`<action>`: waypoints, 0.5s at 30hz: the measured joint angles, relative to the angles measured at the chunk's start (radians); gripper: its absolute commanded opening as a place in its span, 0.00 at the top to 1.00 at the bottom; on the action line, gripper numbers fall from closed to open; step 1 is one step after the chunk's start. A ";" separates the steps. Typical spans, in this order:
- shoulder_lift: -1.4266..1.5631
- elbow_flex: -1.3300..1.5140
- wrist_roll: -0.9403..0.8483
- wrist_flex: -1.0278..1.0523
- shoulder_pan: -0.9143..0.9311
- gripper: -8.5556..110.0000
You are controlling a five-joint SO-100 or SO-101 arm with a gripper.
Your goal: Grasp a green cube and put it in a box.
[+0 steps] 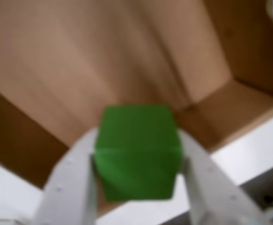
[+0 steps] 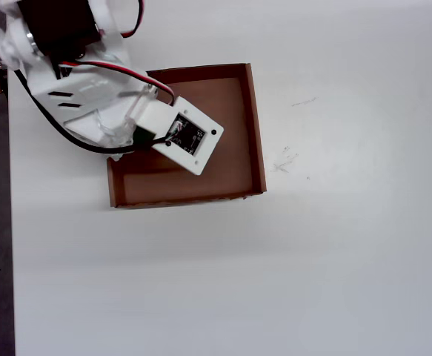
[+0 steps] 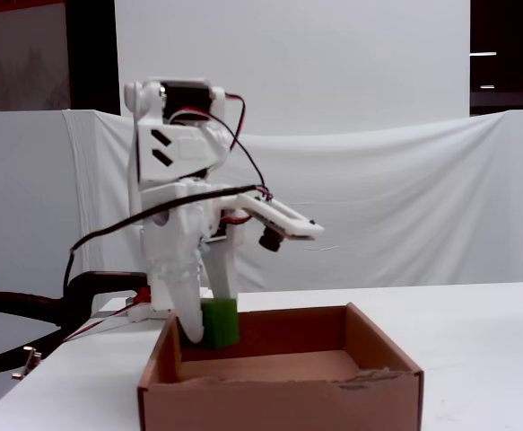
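Cardboard makes up the biggest task thing: the box [image 2: 254,126], a shallow square brown tray with low upright walls and a plain flat bottom, sits on the white table [image 2: 275,282]. In the overhead view its bare floor shows on the right and along the lower edge, while the arm covers the upper left part. In the fixed view the near wall has a slightly ragged top edge [image 3: 279,395], and nothing can be seen lying on the floor itself.

Next in size is the white plastic arm [image 3: 176,171] with red and black wires, which leans down over the box's left side as the fixed view shows it. A flat white plate with a small camera board [image 2: 190,135] juts out from it over the box's inside.

White two-finger gripper [image 3: 209,330]: its fingers [image 1: 75,187] press on opposite sides of the small bright-green cube [image 1: 137,152], pinching it.

Held so, the cube hangs over the box's inside near the left wall, level with the rim in the fixed view [image 3: 218,323]; whether it touches the bottom cannot be told. Its faces are plain, matte and evenly green, though the wrist view is blurred. From overhead only a green sliver [image 2: 140,136] shows.
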 measured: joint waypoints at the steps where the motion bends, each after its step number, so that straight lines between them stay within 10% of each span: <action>1: -0.008 0.012 0.000 -0.017 0.000 0.81; 15: -0.021 0.150 0.015 -0.126 -0.021 0.81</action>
